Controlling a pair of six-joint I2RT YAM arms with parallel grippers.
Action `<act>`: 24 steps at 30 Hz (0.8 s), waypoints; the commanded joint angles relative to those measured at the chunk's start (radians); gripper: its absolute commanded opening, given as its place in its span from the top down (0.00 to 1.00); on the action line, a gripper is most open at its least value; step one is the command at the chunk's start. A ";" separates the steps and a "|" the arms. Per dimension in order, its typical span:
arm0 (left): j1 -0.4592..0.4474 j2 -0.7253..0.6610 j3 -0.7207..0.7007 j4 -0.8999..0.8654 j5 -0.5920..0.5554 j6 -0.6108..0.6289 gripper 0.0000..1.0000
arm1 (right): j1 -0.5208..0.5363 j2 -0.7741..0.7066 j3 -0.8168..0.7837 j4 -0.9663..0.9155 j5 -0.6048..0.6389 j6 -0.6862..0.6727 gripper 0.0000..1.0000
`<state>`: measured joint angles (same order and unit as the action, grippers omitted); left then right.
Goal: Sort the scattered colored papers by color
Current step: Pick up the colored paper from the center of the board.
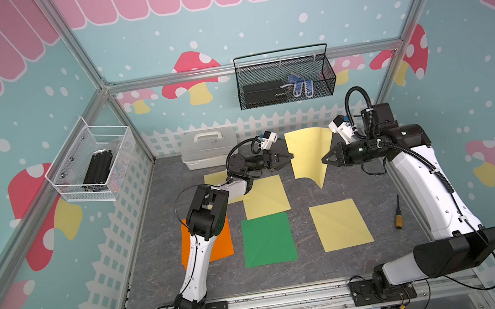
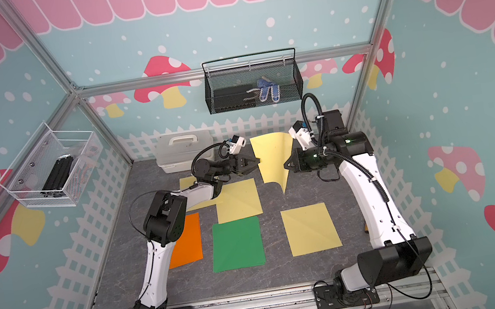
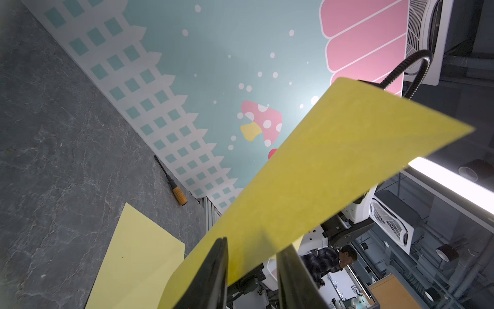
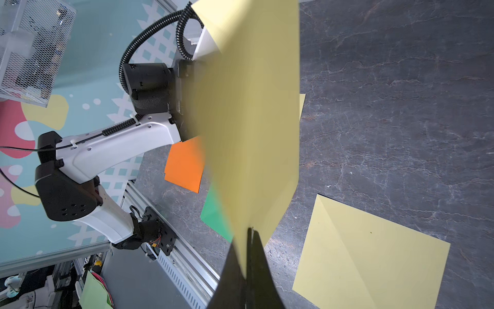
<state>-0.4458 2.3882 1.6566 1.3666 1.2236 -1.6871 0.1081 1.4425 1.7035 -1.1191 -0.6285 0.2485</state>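
Note:
My right gripper (image 1: 323,160) (image 4: 250,230) is shut on the right edge of a pale yellow paper (image 1: 308,153) (image 4: 248,120) and holds it upright in the air over the back of the table. On the opposite side my left gripper (image 1: 290,158) (image 3: 254,243) stands open, its jaws straddling that sheet's edge (image 3: 334,166) without clamping it. Flat on the table lie a yellow sheet (image 1: 265,196), another yellow one (image 1: 341,225), a green one (image 1: 268,239) and an orange one (image 1: 221,244). A further yellow sheet (image 1: 214,178) is half hidden under the left arm.
A white lidded box (image 1: 209,147) stands at the back left of the table. A screwdriver (image 1: 398,213) lies by the right arm. A black wire basket (image 1: 284,77) hangs on the back wall and a white one (image 1: 92,160) on the left wall.

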 commanded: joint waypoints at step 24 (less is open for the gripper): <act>-0.017 0.011 0.017 0.052 -0.006 0.005 1.00 | 0.023 -0.016 -0.011 0.071 -0.149 0.045 0.96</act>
<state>-0.4599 2.3913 1.6722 1.3666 1.2224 -1.6802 0.1257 1.4425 1.7027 -1.0504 -0.7567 0.2977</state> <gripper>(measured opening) 0.047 0.048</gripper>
